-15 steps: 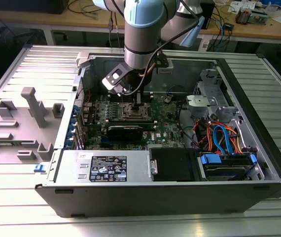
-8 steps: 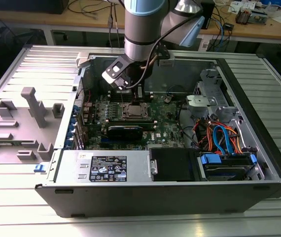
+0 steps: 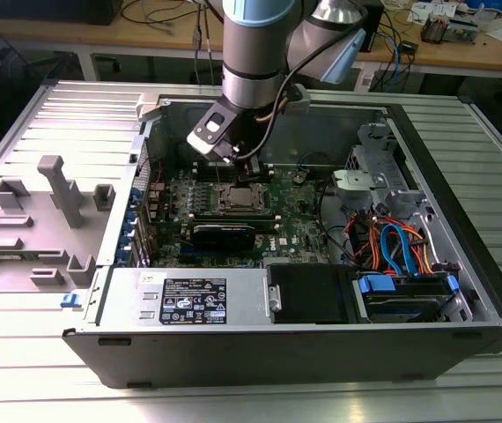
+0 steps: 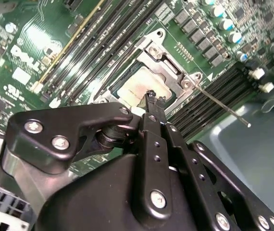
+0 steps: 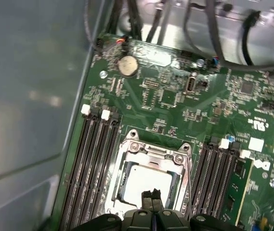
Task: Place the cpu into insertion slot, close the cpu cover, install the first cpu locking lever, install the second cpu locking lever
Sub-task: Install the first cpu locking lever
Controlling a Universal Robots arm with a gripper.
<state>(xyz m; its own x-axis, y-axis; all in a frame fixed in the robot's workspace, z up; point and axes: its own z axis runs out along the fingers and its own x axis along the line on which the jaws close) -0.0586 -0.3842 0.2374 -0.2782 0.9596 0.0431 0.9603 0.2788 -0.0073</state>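
End effector point(image 5: 151, 195) fingers pressed together, no gap between them, nothing held. In both wrist views the joined tips point(image 4: 151, 96) hang right over the cpu point(image 5: 139, 179), near one edge of its pale metal top. I cannot tell whether they touch it.

The cpu point(image 4: 134, 89) sits flat inside the insertion slot point(image 5: 119, 187), whose dark inner edge shows along one side of the chip. The cpu cover point(image 5: 151, 153) looks to be lying down around it, and the chip shows through its window.

In the second wrist view, a thin metal locking lever point(image 4: 223, 108) sticks out from a corner of the socket, pointing away over the memory slots point(image 4: 209, 96).

More long black memory slots point(image 5: 93, 159) flank the socket on both sides of the green motherboard point(image 5: 175, 96). A coin cell point(image 5: 127, 65) sits further out on the board.

In the exterior view, the arm point(image 3: 255, 53) comes down from above into the open computer case point(image 3: 462, 220), with the end effector point(image 3: 236, 172) just above the socket. The case lies on the ribbed metal surface point(image 3: 251, 401). Grey fixture blocks point(image 3: 57, 194) stand at the exterior view's left.
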